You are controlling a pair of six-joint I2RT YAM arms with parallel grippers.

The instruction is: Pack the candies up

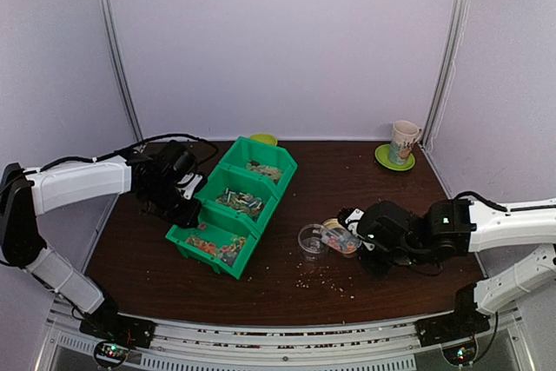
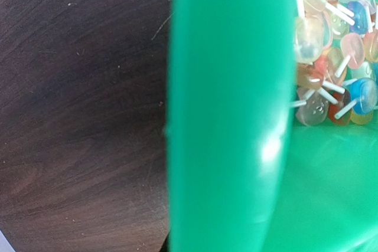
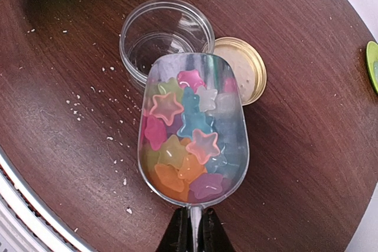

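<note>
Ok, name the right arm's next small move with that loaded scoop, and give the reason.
Probably tip the scoop forward and down so the candies slide into the clear jar. The right gripper is shut on the scoop's handle, the scoop is full, and its front lip overlaps the jar's rim. The jar looks empty and open, with its gold lid beside it.

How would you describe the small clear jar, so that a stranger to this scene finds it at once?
On the dark table, look right of the three green bins, where the right hand holds a clear scoop of star-shaped candies. The jar stands at the scoop's tip, beside a gold lid. Unlike the scoop and bins, it is round, open and empty.
</note>
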